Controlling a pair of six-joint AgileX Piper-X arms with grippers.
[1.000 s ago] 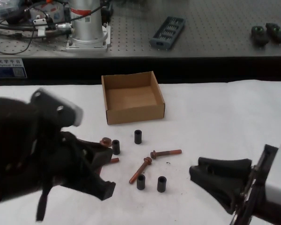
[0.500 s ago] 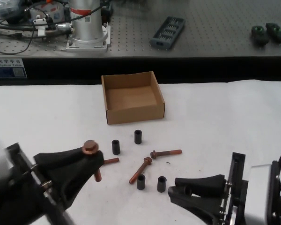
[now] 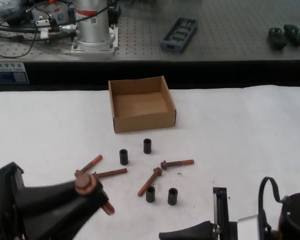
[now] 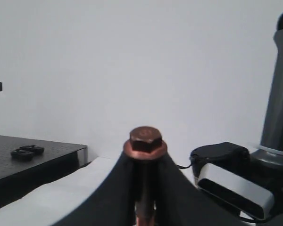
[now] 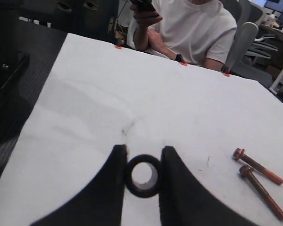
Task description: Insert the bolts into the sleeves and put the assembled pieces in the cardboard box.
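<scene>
My left gripper (image 4: 144, 162) is shut on a copper bolt (image 4: 145, 141), which stands head up between its fingers; in the high view this gripper (image 3: 88, 192) and its bolt (image 3: 84, 184) are low at the near left. My right gripper (image 5: 143, 160) is shut on a black sleeve (image 5: 143, 175) with its bore facing the camera, and it sits at the near right (image 3: 182, 232). Several sleeves (image 3: 123, 156) and loose bolts (image 3: 177, 163) lie on the white cloth. The open cardboard box (image 3: 141, 104) stands behind them.
A dark perforated bench (image 3: 215, 30) with a metal post (image 3: 92, 22) runs behind the white cloth (image 3: 250, 130). Two loose bolts (image 5: 257, 165) lie beside my right gripper. A seated person (image 5: 184, 23) shows beyond the cloth's edge.
Both arms have drawn back toward the near edge. The left gripper carried its bolt down and nearer, uncovering two bolts that lie left of the sleeves.
</scene>
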